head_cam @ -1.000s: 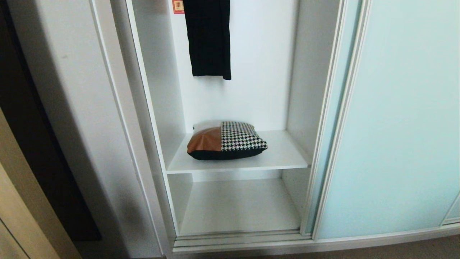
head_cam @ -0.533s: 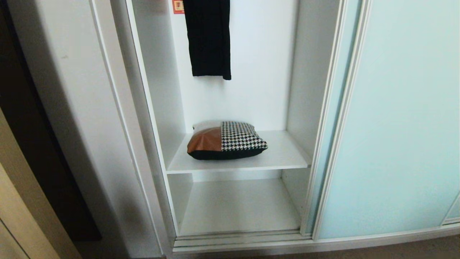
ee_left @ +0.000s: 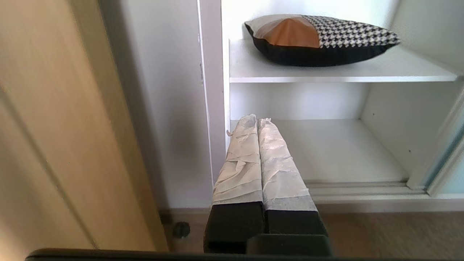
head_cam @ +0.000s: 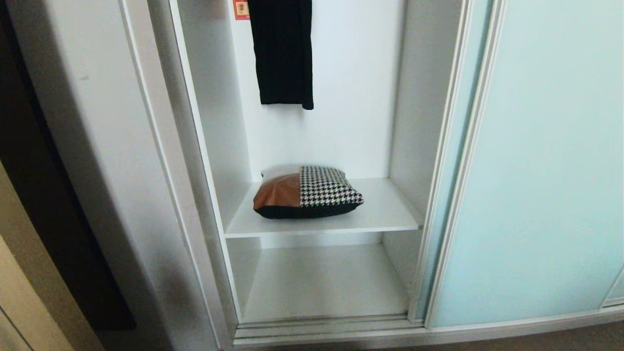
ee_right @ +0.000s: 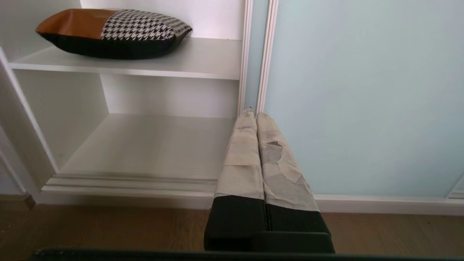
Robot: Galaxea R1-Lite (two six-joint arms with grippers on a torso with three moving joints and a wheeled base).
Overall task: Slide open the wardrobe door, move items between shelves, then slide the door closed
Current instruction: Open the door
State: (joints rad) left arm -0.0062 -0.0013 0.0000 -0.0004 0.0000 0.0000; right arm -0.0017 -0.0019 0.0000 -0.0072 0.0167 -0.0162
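Note:
The sliding wardrobe door [head_cam: 536, 170] of frosted aqua glass stands slid to the right, leaving the compartment open. A houndstooth cushion [head_cam: 307, 192] with a tan patch lies flat on the upper white shelf [head_cam: 385, 214]; the lower shelf [head_cam: 321, 282] beneath it is bare. Neither arm shows in the head view. The left gripper [ee_left: 258, 119] is shut and empty, held low before the compartment's left post, below the cushion [ee_left: 319, 40]. The right gripper [ee_right: 253, 113] is shut and empty, low in front of the door's frame edge [ee_right: 268, 54], with the cushion [ee_right: 112, 34] up and aside.
A long black garment [head_cam: 282, 53] hangs at the back above the cushion, beside a red sticker [head_cam: 240, 9]. The white side panel [head_cam: 112, 170] bounds the compartment on the left. The door track [head_cam: 321, 329] runs along the floor. A tan wooden panel [ee_left: 54, 127] stands further left.
The whole head view has shifted very slightly, so the camera moved; the cushion, door and garment keep their places.

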